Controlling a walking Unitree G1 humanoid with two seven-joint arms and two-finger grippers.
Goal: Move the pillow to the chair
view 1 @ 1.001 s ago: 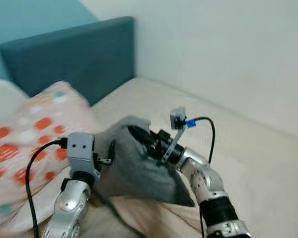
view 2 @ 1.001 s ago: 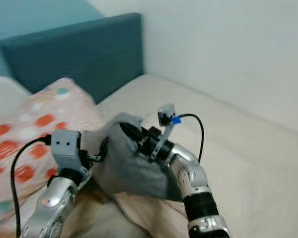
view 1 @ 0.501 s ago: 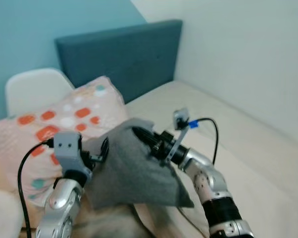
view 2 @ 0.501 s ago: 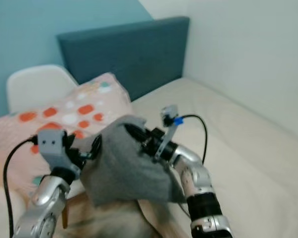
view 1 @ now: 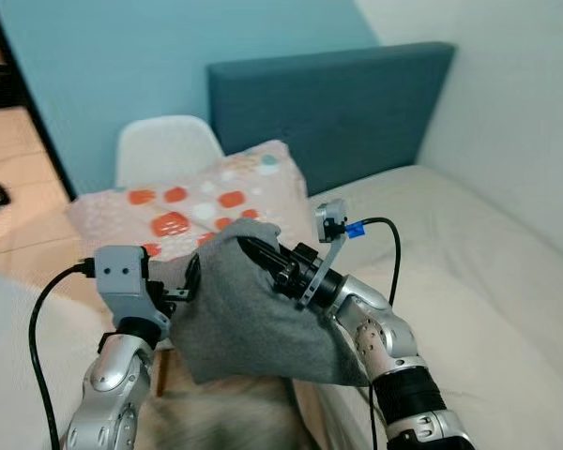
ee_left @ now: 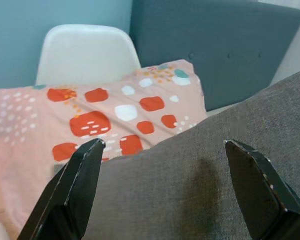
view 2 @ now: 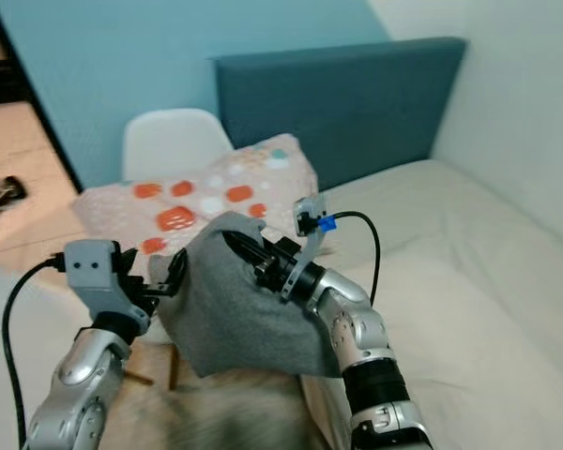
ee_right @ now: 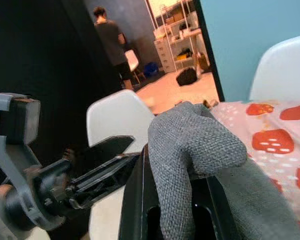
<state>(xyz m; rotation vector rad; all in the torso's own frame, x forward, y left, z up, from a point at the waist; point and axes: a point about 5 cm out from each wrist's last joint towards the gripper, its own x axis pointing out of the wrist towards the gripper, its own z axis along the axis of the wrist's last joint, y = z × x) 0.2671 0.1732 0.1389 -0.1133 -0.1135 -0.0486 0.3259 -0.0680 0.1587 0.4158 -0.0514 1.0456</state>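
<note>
I hold a grey pillow (view 1: pixel 253 319) up in front of me between both arms. My right gripper (view 1: pixel 263 258) is shut on a fold at the pillow's top edge, and the grey cloth bulges over its black fingers (ee_right: pixel 140 200). At the pillow's left edge is my left gripper (view 1: pixel 190 281), open, with its two fingers (ee_left: pixel 75 185) spread wide over the grey fabric. The white chair (view 1: pixel 164 150) stands beyond the pillow against the blue wall. A pink pillow with orange spots (view 1: pixel 197 202) leans on the chair.
The cream bed (view 1: pixel 488 272) stretches to the right, with a dark teal headboard (view 1: pixel 338 103) behind it. A doorway onto a tiled floor (view 1: pixel 9 187) opens at the far left. A person (ee_right: pixel 112 37) stands far off in another room.
The whole view has swung, so the doorway has come into sight. Both grippers keep the same places on the grey pillow.
</note>
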